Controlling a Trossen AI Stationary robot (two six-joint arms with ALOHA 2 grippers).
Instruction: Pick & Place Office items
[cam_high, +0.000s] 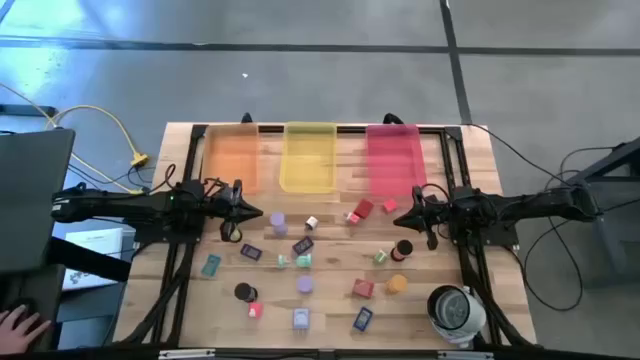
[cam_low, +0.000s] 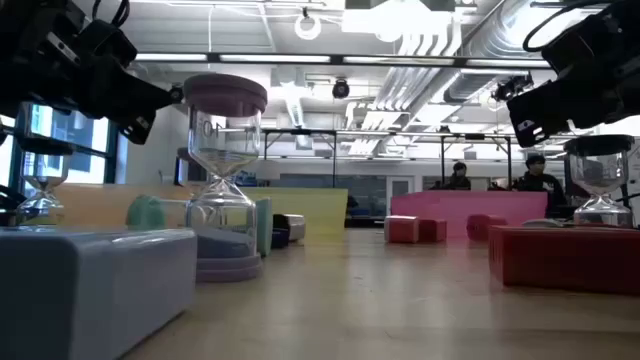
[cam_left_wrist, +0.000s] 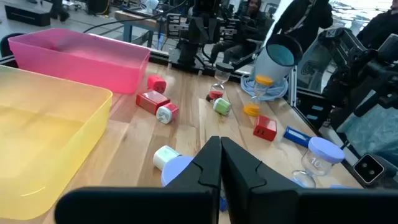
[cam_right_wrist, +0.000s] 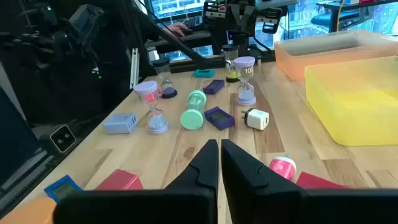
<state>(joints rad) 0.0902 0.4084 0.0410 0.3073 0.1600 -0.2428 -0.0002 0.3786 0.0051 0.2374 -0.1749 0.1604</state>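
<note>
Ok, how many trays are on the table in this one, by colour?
Orange tray: 1
Yellow tray: 1
Pink tray: 1
Total: 3

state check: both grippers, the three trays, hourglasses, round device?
left gripper: shut, empty, above the table's left side.
right gripper: shut, empty, above the table's right side.
orange tray: empty.
yellow tray: empty.
pink tray: empty.
lavender-capped hourglass: upright on the table.
green hourglass: lying on its side.
round white-grey device: at the table's front right corner.
</note>
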